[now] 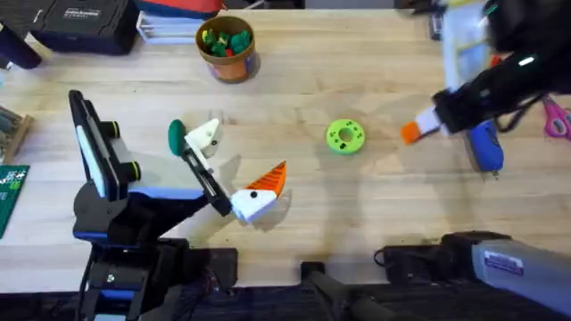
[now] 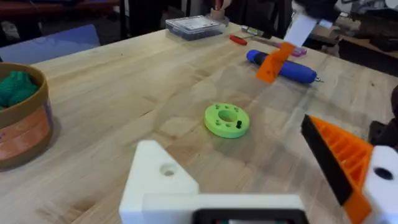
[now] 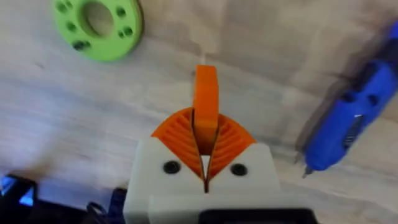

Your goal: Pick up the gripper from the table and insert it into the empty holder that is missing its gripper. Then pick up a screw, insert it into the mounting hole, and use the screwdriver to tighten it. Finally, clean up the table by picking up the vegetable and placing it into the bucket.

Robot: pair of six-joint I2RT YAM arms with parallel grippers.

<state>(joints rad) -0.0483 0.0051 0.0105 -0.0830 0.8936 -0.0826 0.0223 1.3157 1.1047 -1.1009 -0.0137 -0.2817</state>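
Overhead: noted open left gripper toward the wooden table's front-left corner, white plastic finger with orange ribbed wedge tip attached at its near end. Small dark-green oval toy vegetable just beside the left gripper's far end. Round yellow-orange bucket at the far edge, left of middle, toys inside. Bright-green round disc with holes mid-table. Blue cylindrical electric screwdriver lying near the right edge, right gripper just beside it.

Left wrist: left gripper spread wide, gripping nothing.

Right wrist: right gripper closed, orange pads gripping a thin orange object.

Risks, as judged:
- Closed fingers descending on the screwdriver: likely to roll it toward the right edge.
- Vegetable so near the left gripper: easily knocked aside.
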